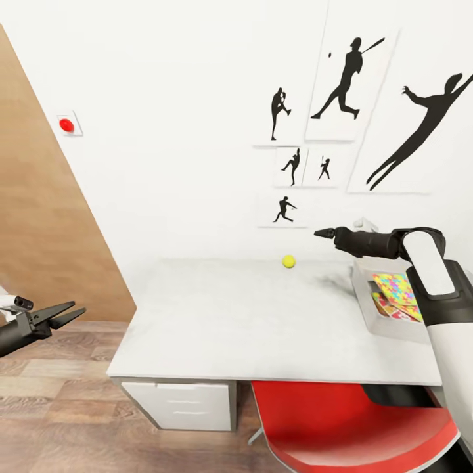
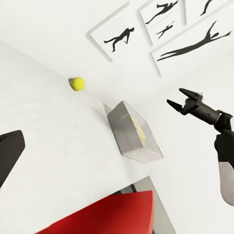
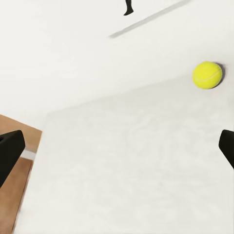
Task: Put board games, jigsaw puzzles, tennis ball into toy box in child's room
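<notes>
The tennis ball (image 1: 288, 261) (image 2: 77, 84) (image 3: 207, 74) rests near the back edge of the pale table (image 1: 249, 328), close to the wall. At the table's right end stands the grey toy box (image 1: 363, 289) (image 2: 127, 134); a bright jigsaw puzzle (image 1: 396, 289) lies in it, over a red-edged box I cannot identify. My right gripper (image 1: 322, 232) (image 2: 178, 100) hovers open and empty above the table, right of the ball and raised above it. Off the table's left end, my left gripper (image 1: 71, 313) hangs open and empty over the floor.
A red chair (image 1: 341, 420) is tucked under the table's front edge, beside a white drawer unit (image 1: 184, 404). A wooden panel (image 1: 39, 217) rises at the left, and black silhouette posters (image 1: 341, 79) hang on the white wall. Wood-plank floor (image 1: 59, 407) lies left of the table.
</notes>
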You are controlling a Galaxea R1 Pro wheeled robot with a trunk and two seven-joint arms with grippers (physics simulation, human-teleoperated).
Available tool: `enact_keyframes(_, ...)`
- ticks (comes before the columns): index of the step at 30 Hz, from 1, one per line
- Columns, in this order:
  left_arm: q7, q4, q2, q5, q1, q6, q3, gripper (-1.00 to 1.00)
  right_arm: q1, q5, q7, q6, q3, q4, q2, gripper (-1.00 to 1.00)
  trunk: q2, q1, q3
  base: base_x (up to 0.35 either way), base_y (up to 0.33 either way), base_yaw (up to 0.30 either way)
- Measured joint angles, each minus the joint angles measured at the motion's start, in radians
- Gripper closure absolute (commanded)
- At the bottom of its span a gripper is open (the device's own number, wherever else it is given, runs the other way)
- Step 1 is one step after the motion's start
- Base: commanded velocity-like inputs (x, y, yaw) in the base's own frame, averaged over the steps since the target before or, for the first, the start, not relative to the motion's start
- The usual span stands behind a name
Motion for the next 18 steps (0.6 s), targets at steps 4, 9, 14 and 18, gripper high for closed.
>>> enact_keyframes(4, 0.000, 0.000, 0.002, 0.000, 0.000, 0.000, 0.001, -1.00, 0.004, 0.000, 0.000, 0.000, -0.001, -0.003, 0.000, -1.00, 0.000, 0.000, 0.006, 0.094, 0.000, 0.070)
enact_keyframes(9, 0.000, 0.000, 0.001, 0.000, 0.000, 0.000, 0.000, -1.00, 0.007, 0.000, 0.000, 0.000, -0.001, -0.004, -0.001, -1.00, 0.000, 0.000, 0.014, 0.249, 0.000, 0.070)
enact_keyframes(14, 0.000, 0.000, 0.003, 0.000, 0.000, -0.001, 0.000, -1.00, 0.014, 0.001, 0.000, 0.000, -0.004, -0.003, -0.004, -1.00, 0.000, 0.000, 0.023, 0.158, 0.000, 0.070)
enact_keyframes(18, 0.000, 0.000, 0.002, 0.000, 0.000, -0.001, -0.001, -1.00, 0.017, 0.001, 0.000, 0.000, -0.006, -0.002, -0.006, -1.00, 0.000, 0.000, 0.029, 0.236, 0.000, 0.052)
